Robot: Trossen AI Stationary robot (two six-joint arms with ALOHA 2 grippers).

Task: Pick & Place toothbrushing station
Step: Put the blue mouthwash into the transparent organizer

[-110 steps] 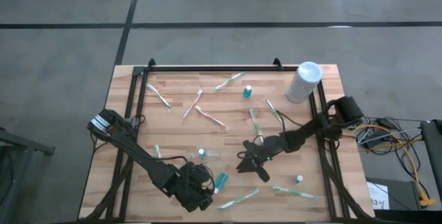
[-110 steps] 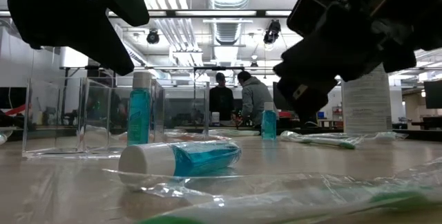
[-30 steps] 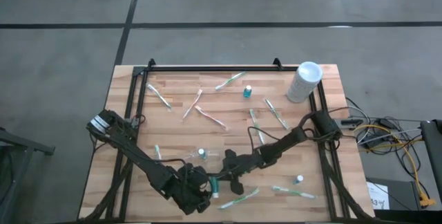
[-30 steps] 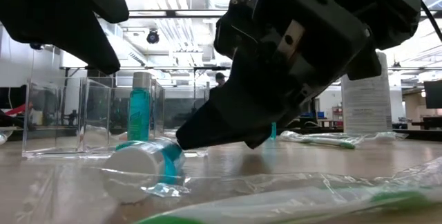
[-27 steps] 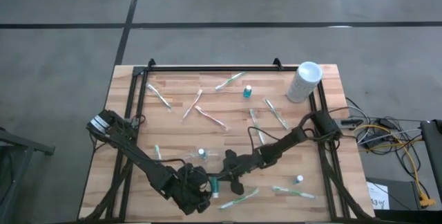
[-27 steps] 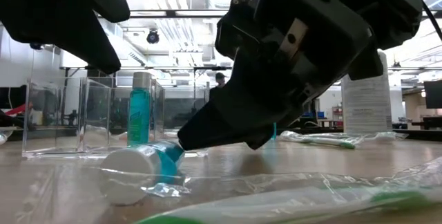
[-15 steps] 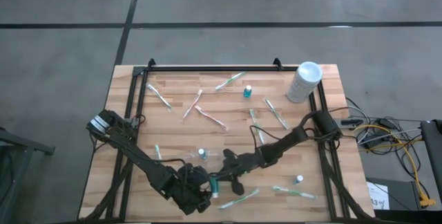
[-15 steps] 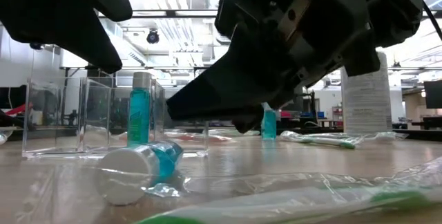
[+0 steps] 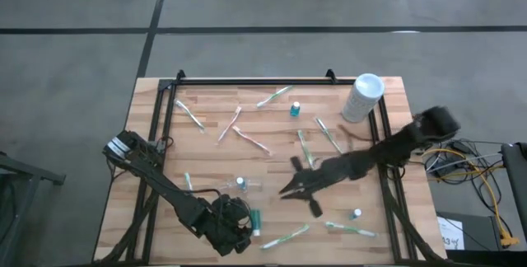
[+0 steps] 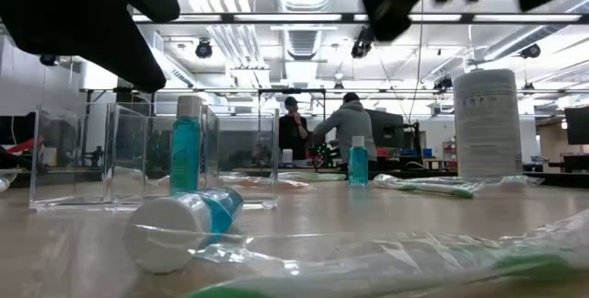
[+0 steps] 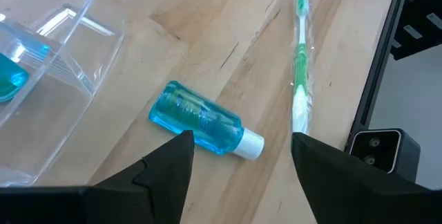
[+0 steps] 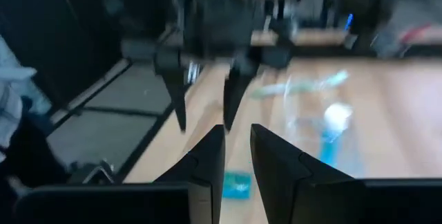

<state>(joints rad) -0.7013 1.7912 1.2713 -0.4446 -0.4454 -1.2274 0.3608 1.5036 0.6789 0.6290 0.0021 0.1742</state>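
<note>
Left gripper (image 11: 238, 165) low at near table edge, fingers (image 11: 166, 172) spread wide, holding nothing. Little blue bottle (image 11: 200, 124) lying flat on wood just ahead, right between finger tips, white cap pointing toward wrapped toothbrush (image 11: 299, 65) beside it. Long side of bottle running across finger gap, not along it. Clear box (image 11: 48, 58) just past bottle, other blue bottle (image 10: 185, 143) standing inside.

Right gripper (image 9: 290, 188) up off table, mid-table, farther from lying bottle (image 9: 254, 217); fingers close together, nothing between. Left arm nearer, better placed for grab.
</note>
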